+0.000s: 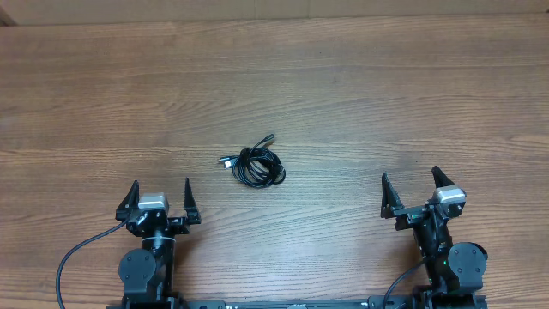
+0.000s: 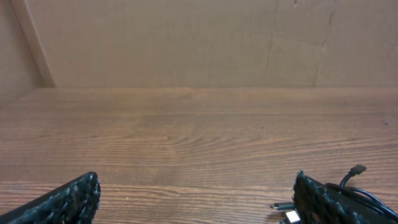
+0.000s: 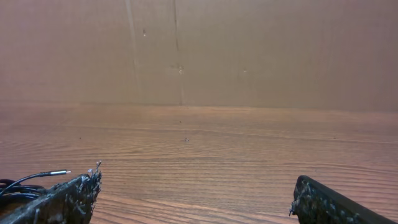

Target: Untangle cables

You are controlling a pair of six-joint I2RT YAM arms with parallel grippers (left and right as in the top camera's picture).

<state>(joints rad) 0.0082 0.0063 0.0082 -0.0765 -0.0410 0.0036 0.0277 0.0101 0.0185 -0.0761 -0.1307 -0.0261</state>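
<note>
Cables (image 1: 255,166) lie knotted on the tabletop (image 1: 386,77), one plug end aiming away and rightward; left claw (image 1: 161,183) and right claw (image 1: 410,173) both spread wide.

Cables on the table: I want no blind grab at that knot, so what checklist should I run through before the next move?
1. Left gripper open and empty: ok.
2. Right gripper open and empty: ok.
3. Cables in plain overhead view, lying on the table between the arms: ok.
4. Both grippers apart from the bundle: ok.
5. A plug end sticks out free on the far side: ok.
6. Which strand crosses over which in the knot: cannot tell.
</note>
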